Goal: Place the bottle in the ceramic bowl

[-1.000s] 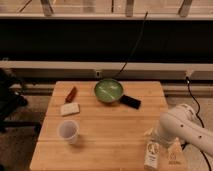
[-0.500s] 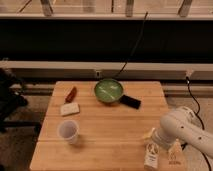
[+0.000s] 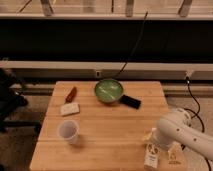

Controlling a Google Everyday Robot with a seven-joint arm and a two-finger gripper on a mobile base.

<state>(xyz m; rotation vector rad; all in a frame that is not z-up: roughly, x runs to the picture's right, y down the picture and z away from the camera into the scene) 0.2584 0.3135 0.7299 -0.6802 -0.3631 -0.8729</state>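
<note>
Jaws meet the top of the bottle (image 3: 151, 156), which is upright directly beneath them at the front right corner of the table (image 3: 100, 135); whether they clamp it cannot be told. The gripper (image 3: 152, 142) points down from a white arm (image 3: 182, 132) bent in from the right. The ceramic bowl (image 3: 108, 90) lies well beyond the jaws and leftward, showing its green inside, and a plastic cup (image 3: 68, 131) stands upright well to their left.
</note>
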